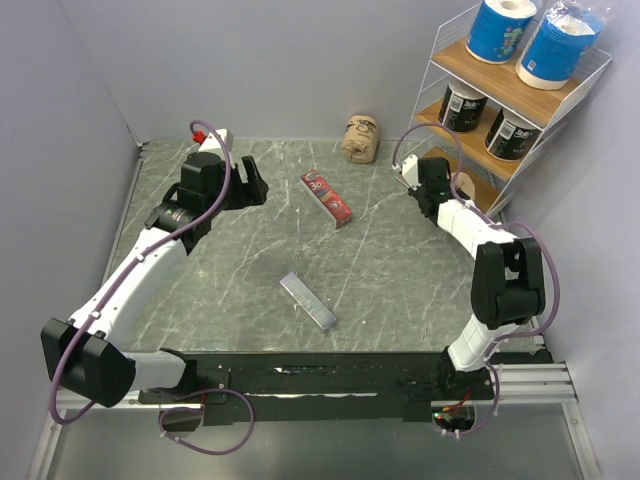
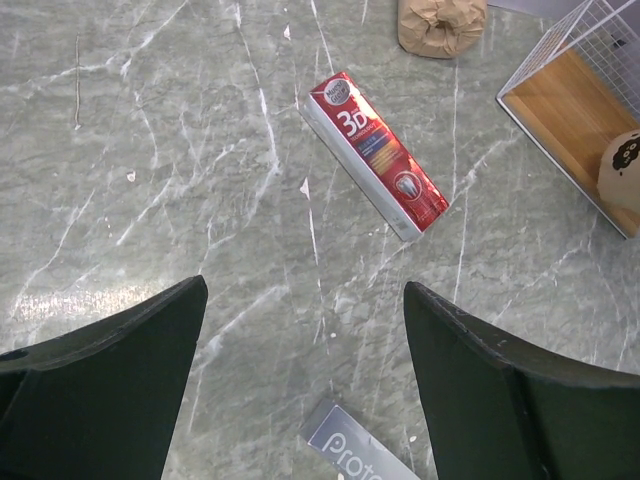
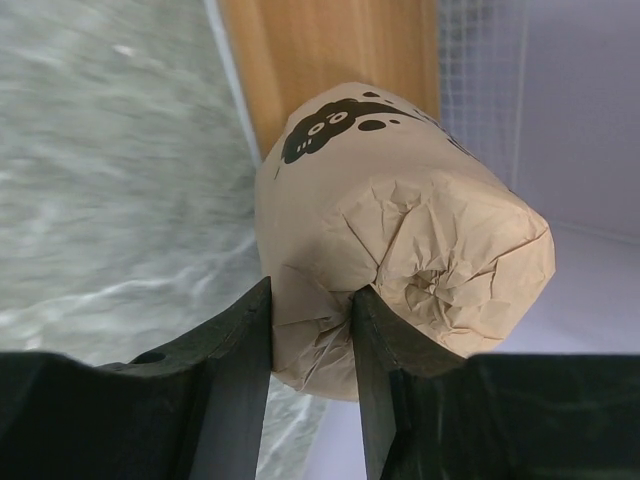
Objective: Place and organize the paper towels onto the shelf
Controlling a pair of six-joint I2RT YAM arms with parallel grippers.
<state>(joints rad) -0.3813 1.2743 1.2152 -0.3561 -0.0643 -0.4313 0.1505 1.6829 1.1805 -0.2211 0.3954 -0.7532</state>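
The white wire shelf [image 1: 560, 95] stands at the back right. Two blue rolls [image 1: 500, 30] sit on its top tier and two black rolls [image 1: 463, 105] on the middle tier. My right gripper [image 3: 312, 300] is shut on the crumpled end of a tan roll [image 3: 400, 240], holding it at the bottom tier [image 3: 330, 50]; that roll barely shows in the top view [image 1: 464, 186]. The other tan roll [image 1: 361, 138] lies on the table by the back wall and shows in the left wrist view [image 2: 440, 25]. My left gripper [image 2: 305, 300] is open and empty above the table.
A flat red packet [image 1: 326, 197] lies mid-table, also in the left wrist view [image 2: 378, 155]. A grey rectangular bar [image 1: 308, 301] lies nearer the arms. Grey walls close in the left, back and right sides.
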